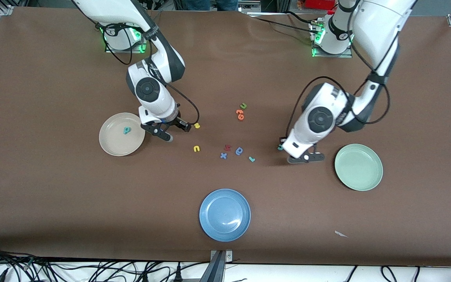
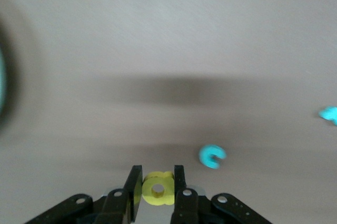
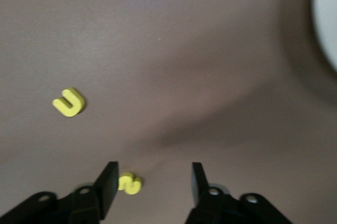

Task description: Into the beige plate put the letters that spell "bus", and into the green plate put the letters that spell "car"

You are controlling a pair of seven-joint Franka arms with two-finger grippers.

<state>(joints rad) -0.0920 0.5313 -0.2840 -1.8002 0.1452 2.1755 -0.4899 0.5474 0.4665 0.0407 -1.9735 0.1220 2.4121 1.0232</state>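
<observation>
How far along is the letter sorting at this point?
Done: only the teal b lies in the beige plate; the green plate holds nothing. In hand: the left gripper grips the yellow a; the right gripper, jaws open, is beside the yellow s. Left: yellow u, teal c, teal r, and the blue, red, orange and green letters.

In the left wrist view the green plate (image 2: 2,84) is a blurry sliver cut off by the edge. The white blur (image 3: 327,16) is a beige plate, mostly cut off. The red letter (image 1: 227,147) is too small to read.
</observation>
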